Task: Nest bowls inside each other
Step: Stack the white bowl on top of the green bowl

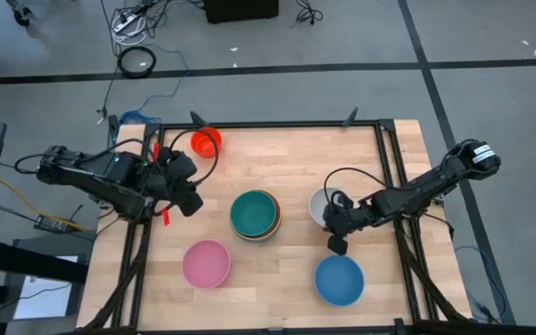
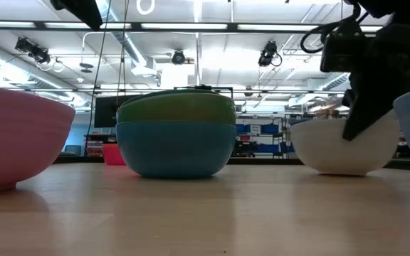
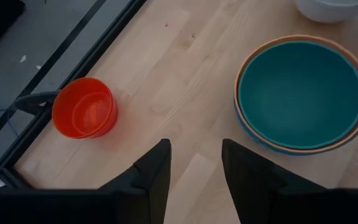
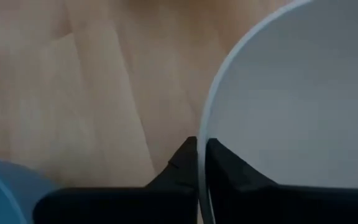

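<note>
The pink bowl [image 2: 16,135] is closest in the low view, at the table's front left, with the blue bowl [image 1: 339,279] at the front right. The right gripper [image 4: 200,163] has its fingers pinched together on the rim of the white bowl [image 1: 321,206], one finger inside and one outside. In the middle stands the stack with the teal bowl [image 1: 254,213] on top. The left gripper [image 3: 194,169] hangs open and empty above the wood, near the red bowl [image 3: 84,107] at the back corner
</note>
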`<state>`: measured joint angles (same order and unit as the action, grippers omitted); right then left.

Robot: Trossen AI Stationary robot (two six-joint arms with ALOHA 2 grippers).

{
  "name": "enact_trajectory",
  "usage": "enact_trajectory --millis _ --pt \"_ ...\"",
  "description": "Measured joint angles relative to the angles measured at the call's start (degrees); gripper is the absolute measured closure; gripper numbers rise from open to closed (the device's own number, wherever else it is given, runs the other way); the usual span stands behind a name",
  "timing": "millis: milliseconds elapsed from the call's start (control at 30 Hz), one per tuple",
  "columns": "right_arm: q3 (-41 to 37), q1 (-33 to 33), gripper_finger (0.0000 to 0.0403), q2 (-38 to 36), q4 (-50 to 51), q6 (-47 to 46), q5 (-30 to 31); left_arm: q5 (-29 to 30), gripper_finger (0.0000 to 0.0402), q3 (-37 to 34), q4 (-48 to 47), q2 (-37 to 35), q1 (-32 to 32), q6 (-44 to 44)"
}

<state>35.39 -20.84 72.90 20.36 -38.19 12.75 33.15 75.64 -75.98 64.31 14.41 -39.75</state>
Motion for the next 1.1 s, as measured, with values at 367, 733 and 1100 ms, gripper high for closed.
enact_trajectory --millis 367,733,1100 --pt "12.78 3.14 0.0402 0.13 -4.66 12.12 3.97 0.68 0.0249 0.0 -3.55 0.0 0.02 -2.56" --pt "25.68 6.65 0.0403 7.74 -18.56 24.42 -3.04 1.98 0.0249 -0.01 -3.13 0.01 0.02 -2.56" --pt "43.93 9.22 0.0403 28.13 -6.2 30.78 -8.47 1.96 0.0249 -0.02 -3.18 0.02 0.02 -2.55"
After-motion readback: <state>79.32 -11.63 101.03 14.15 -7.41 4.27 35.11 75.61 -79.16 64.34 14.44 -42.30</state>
